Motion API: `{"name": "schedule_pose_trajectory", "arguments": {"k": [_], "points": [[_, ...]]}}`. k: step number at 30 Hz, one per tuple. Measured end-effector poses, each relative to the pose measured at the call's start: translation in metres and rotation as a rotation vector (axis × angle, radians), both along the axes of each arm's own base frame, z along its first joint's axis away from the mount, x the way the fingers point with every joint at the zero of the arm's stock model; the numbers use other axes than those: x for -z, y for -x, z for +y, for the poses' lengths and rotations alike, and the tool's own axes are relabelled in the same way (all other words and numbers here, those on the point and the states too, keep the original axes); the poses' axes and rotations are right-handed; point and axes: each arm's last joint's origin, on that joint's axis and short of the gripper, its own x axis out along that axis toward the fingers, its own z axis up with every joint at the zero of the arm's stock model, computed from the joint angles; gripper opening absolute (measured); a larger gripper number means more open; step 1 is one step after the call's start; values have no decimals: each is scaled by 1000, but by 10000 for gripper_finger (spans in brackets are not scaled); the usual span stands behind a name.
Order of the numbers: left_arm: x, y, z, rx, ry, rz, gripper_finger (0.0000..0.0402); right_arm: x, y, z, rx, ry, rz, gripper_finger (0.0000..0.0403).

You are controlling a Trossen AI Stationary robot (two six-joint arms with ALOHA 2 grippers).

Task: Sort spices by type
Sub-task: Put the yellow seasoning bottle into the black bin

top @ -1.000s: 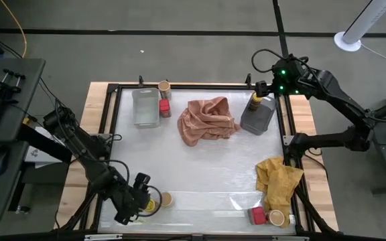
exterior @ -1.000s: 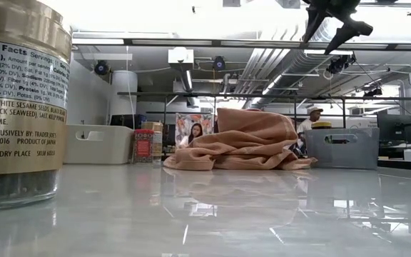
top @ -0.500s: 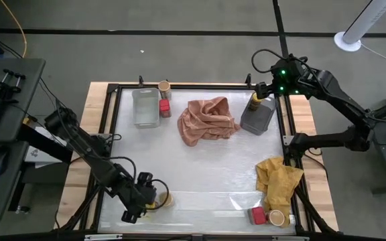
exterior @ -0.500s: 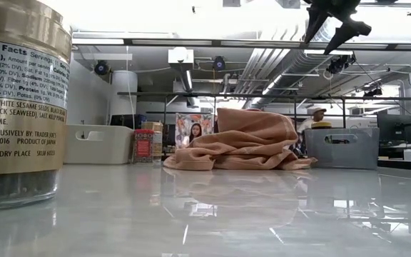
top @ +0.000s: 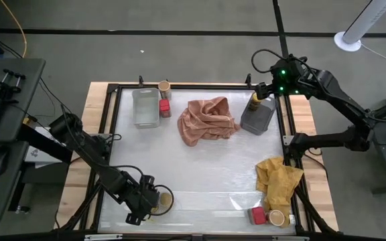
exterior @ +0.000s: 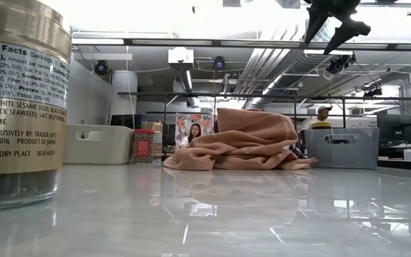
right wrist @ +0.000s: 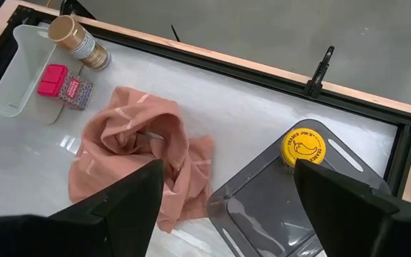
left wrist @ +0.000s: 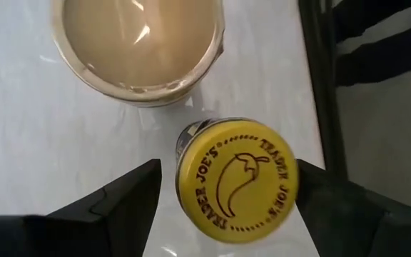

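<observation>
I'm working over a glossy white surface [top: 200, 167] framed in black rail, with a workshop behind it in the low view.

The thing that matters is the yellow-lidded jar [left wrist: 236, 178], which stands upright directly between the fingers of my left end effector [left wrist: 227, 189]. Its long axis runs straight up toward the wrist camera, so I look down onto the lid. The fingers stand apart on either side with a gap to the lid on the left only, so I read the left end effector as released, not gripping. Just beyond the jar, nearly touching it, is a tan-lidded jar [left wrist: 140, 50], also upright. The black rail runs close along the jar's other side, so any sideways move there is tight.

My right end effector [right wrist: 227, 203] hangs spread and empty well above the grey tray [right wrist: 277, 207], where another yellow-lidded jar [right wrist: 303, 147] stands. The left arm is plainly the nearer one to the pair in front of me.

From overhead the left wrist covers most of the yellow lid. In the low view a big labelled jar [exterior: 20, 100] fills the near corner, cut off by the edge. The jars by the yellow cloth [top: 278, 181] are too small to read.
</observation>
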Motion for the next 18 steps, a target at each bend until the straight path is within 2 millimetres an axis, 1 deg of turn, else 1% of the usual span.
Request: {"name": "schedule_pose_trajectory", "arguments": {"k": [6, 11, 14, 18], "points": [[12, -4, -2, 12, -38, 23, 296, 0, 0, 0, 0, 0, 0, 309], [15, -5, -3, 12, -52, 24, 291, 0, 0, 0, 8, -5, -6, 309], [15, -5, -3, 5, -61, 10, 267, 0, 0, 0, 9, -5, -6, 309], [13, -5, -2, 9, -62, -1, 207, 0, 0, 0, 8, -5, -6, 309]]}}
